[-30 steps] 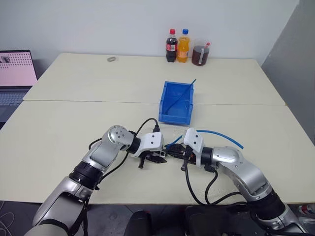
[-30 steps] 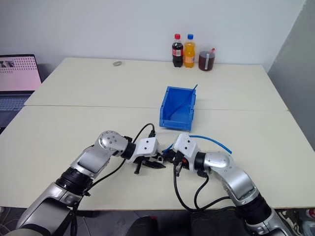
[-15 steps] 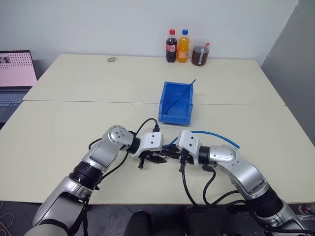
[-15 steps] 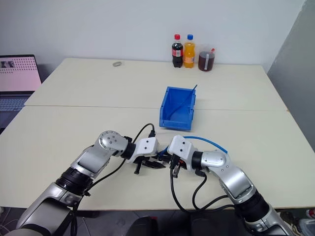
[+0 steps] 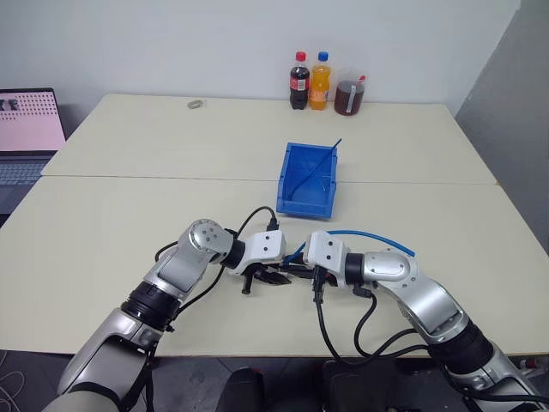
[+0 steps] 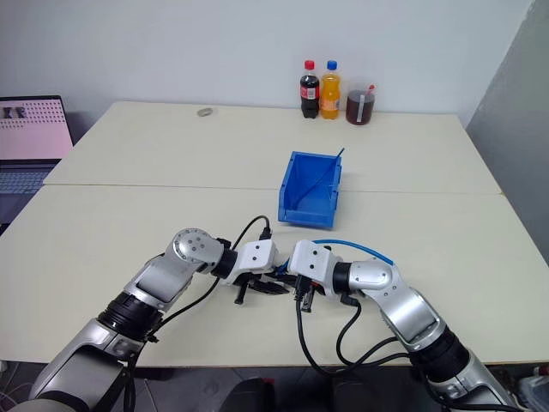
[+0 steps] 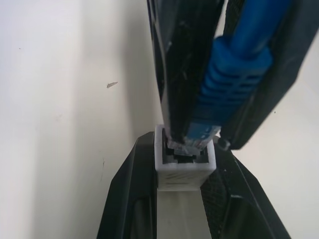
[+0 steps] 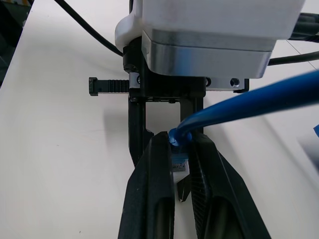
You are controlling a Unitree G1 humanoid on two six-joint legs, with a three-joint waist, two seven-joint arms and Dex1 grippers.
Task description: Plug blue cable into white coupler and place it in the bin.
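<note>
Your left end effector [image 5: 273, 278] and right end effector [image 5: 298, 272] meet tip to tip just above the table [image 5: 129, 223] in the left eye view, directly in front of the robot and on the near side of the bin [image 5: 307, 179]. The blue cable [image 5: 369, 233] arcs out from the right one and trails off toward the robot's right; the bin sits beyond the meeting point, and a thin blue cord already leans inside it. The white coupler is too small to pick out there.

From the right eye view you get the same layout: both arms converge at one spot, with the bin well apart, farther out on the table and slightly to the robot's right. The right arm looks the nearer one to the bin.

Look at the left wrist view for the relation that matters. Your left fingers [image 7: 127, 199] are pressed against the two sides of the white coupler [image 7: 184, 167], socket facing away from the wrist. The cable's ribbed blue boot [image 7: 227, 84] comes in at a slant to the socket's axis, and the clear plug tip sits at the mouth, apparently partly in; I judge it not fully seated, so the push should run along that line.

In the right wrist view, your right fingers [image 8: 154, 199] are nearly closed, pinching the cable's plug end, with the coupler's white edge [image 8: 178, 165] showing just past the tips.
</note>
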